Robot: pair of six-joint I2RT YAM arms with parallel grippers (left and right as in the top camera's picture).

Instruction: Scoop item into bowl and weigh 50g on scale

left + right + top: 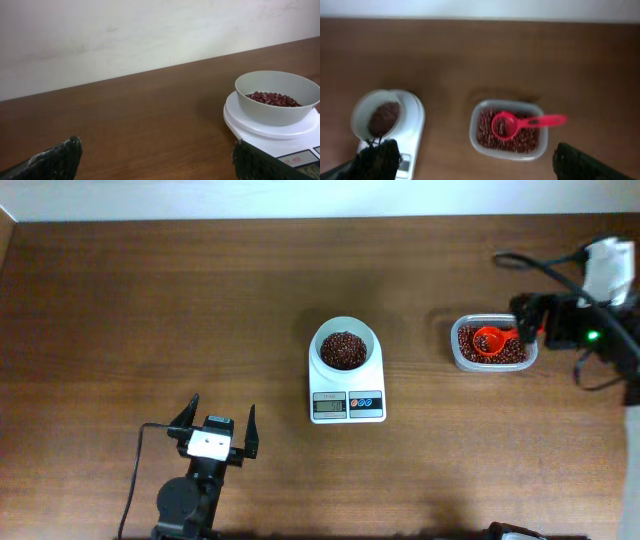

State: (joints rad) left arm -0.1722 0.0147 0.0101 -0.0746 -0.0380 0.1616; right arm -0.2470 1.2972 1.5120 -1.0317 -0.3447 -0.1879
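Bowl (pixel 345 323) sits on the scale (pixel 347 406), a mound of beans (pixel 343 351) inside; display unreadable. Left gripper (pixel 218 420) idles near it, right gripper (pixel 475 150) hovers over the container (pixel 454 348) — both wide open, empty. Scoop (pixel 491 340) lies in the container. I judge a weight check — if short, I grip the scoop handle

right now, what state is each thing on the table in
bowl, standing on the scale, partly filled with beans
scale, display showing digits too small to read
container, no lid, holding beans and the scoop
scoop, lying in the container, some beans in its cup
left gripper, open, holding nothing
right gripper, open, holding nothing, by the container
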